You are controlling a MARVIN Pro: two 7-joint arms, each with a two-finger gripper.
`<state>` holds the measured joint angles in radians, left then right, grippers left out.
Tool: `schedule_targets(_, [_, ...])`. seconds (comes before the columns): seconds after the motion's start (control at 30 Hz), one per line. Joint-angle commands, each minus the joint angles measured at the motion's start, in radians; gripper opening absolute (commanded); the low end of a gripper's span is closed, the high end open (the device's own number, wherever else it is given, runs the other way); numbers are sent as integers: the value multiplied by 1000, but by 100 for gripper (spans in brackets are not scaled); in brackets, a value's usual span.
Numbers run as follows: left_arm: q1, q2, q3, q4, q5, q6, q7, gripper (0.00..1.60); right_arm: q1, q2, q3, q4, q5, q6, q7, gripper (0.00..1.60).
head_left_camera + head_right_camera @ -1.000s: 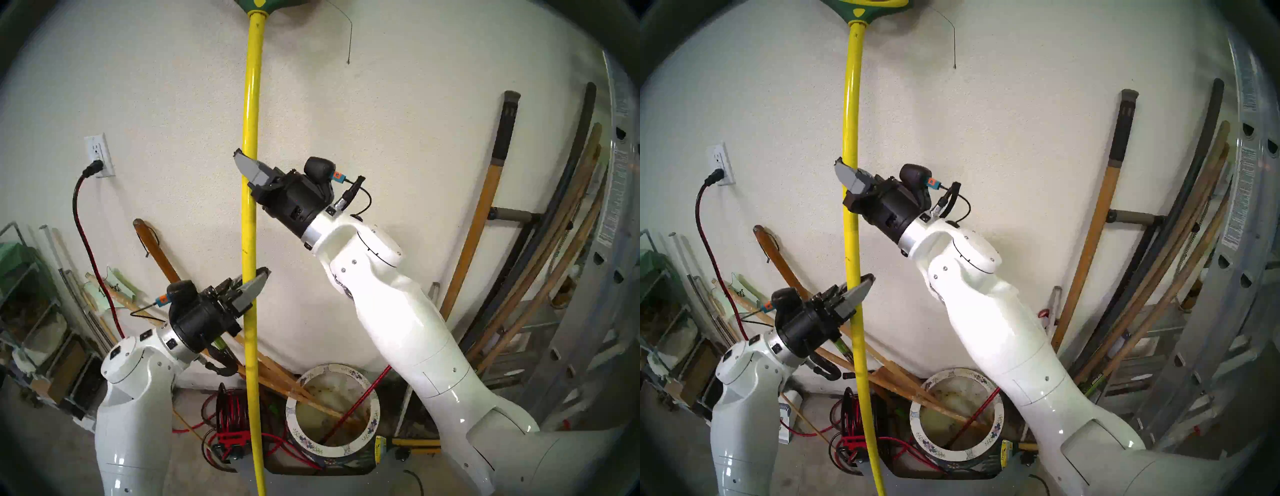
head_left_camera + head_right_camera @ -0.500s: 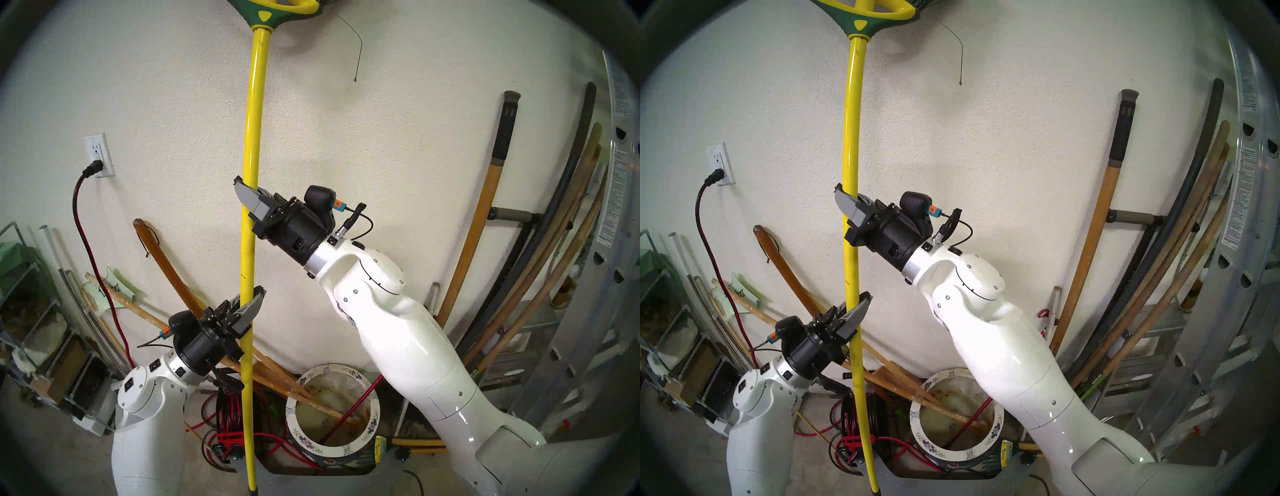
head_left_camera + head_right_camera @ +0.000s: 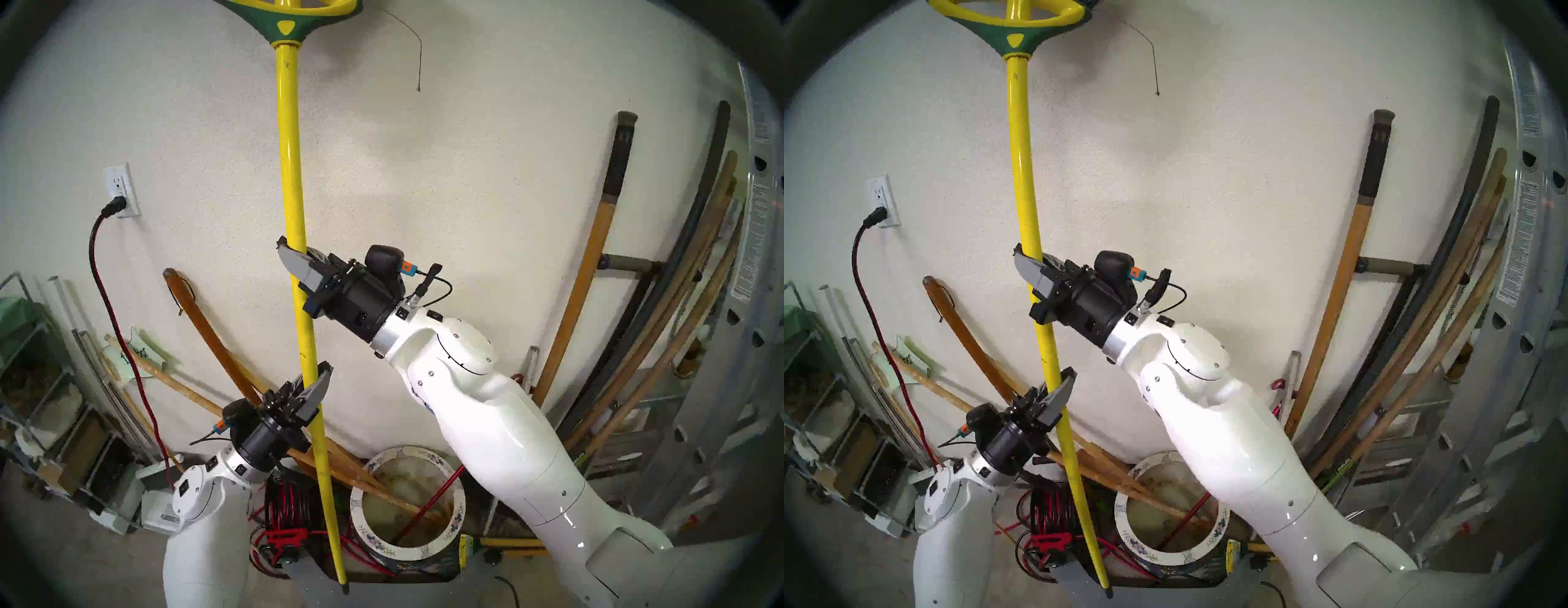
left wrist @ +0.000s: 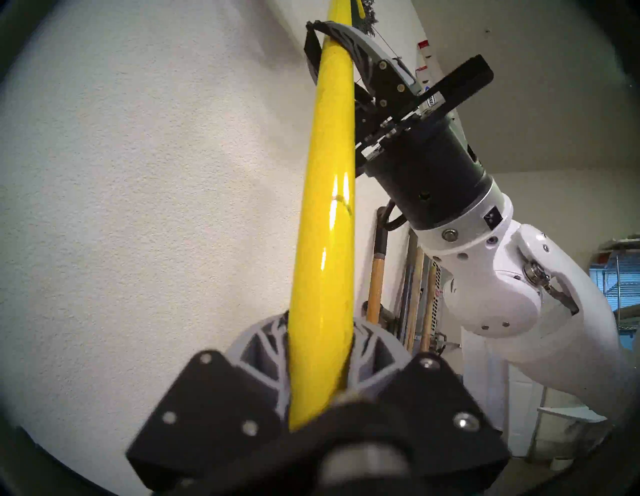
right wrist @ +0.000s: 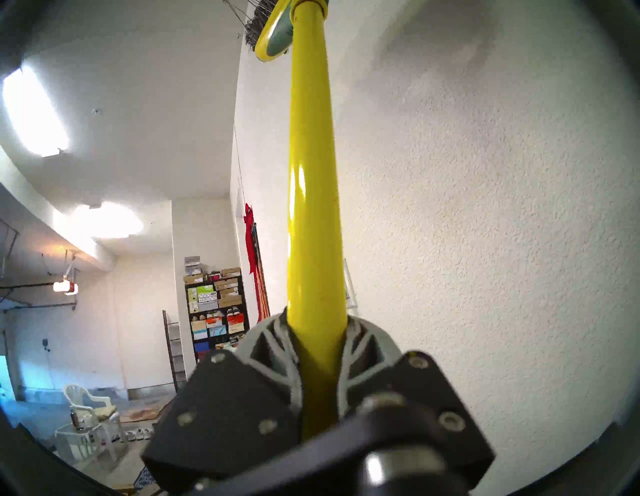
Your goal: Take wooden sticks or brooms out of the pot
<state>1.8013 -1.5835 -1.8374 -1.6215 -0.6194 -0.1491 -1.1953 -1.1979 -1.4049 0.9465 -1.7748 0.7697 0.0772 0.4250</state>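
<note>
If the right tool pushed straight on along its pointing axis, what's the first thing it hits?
Most likely the textured white wall. The right tool is shut on the broom's yellow pole and points up and toward the wall; the right wrist view shows the pole running up to the broom head, with bare wall on the right and the open garage on the left. How far off it is can't be judged.

A black plug sits in the white wall outlet (image 3: pixel 121 191) at left, its red cord (image 3: pixel 123 352) dropping toward a red cable reel (image 3: pixel 285 516) on the floor, and an aluminium ladder (image 3: pixel 721 382) leans at far right.
</note>
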Motion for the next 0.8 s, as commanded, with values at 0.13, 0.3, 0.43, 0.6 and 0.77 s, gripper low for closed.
schedule_targets(0.13, [-29, 4, -33, 61, 10, -50, 3, 0, -68, 51, 20, -74, 3, -58, 62, 0])
schedule_targets(0.3, [-39, -4, -43, 77, -9, -51, -3, 0, -93, 73, 26, -79, 4, -61, 77, 0])
schedule_targets(0.43, [-55, -10, -40, 100, -15, -51, -10, 0, -97, 80, 29, -80, 1, -62, 84, 0])
schedule_targets(0.6, [-68, -19, -39, 121, -22, -52, -18, 0, -94, 85, 32, -78, -8, -69, 91, 0])
schedule_targets(0.77, [-82, -30, -42, 144, -35, -50, -28, 0, -83, 87, 34, -74, -13, -69, 94, 0])
